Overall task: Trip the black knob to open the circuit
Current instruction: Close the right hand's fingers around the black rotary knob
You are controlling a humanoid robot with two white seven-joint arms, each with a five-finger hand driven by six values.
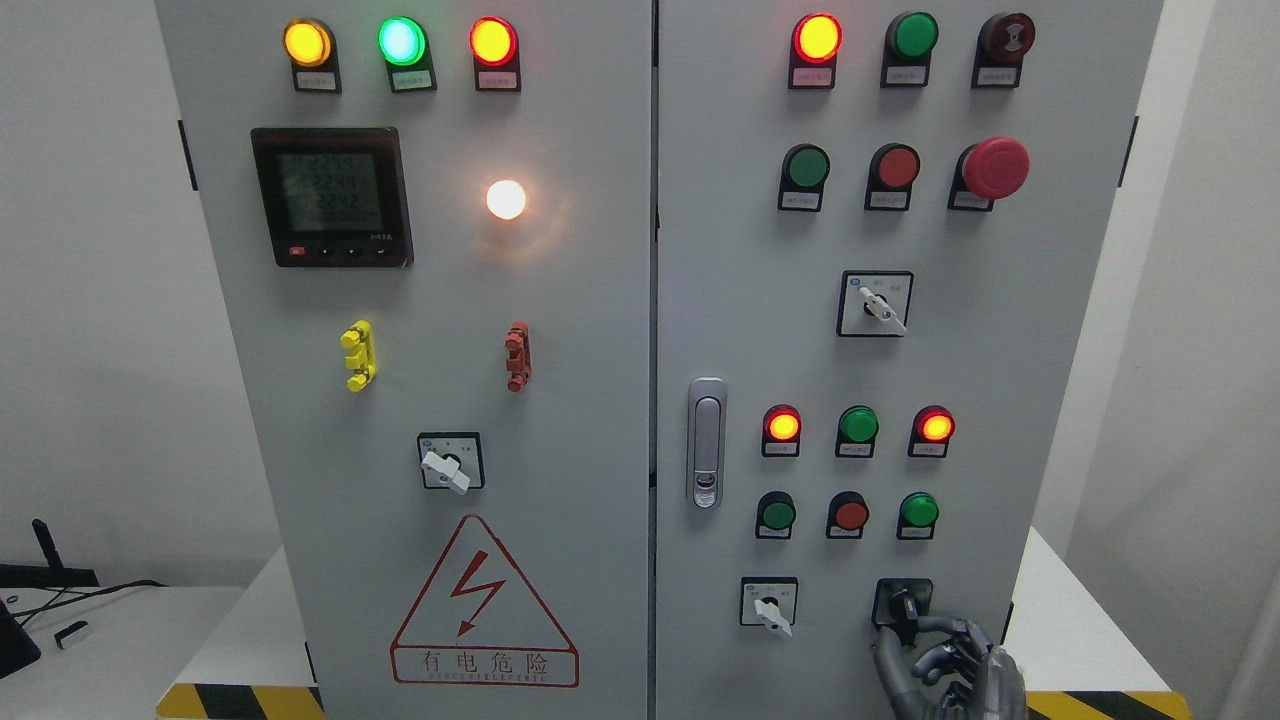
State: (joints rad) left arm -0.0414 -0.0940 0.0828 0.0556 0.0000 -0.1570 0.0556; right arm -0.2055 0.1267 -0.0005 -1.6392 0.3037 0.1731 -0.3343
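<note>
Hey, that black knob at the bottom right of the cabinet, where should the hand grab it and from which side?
Pinch the raised black handle of the black knob, one finger on each long flank. It stands out from its square black plate, so come straight at the panel face from below right, where the right hand already sits with fingertips at the knob. Whether they are closed on it is unclear.

plain white walls both sides, white table lower left with black cables, yellow-black hazard tape along the bottom

Right hand fingers touch the black knob on the cabinet.
</note>
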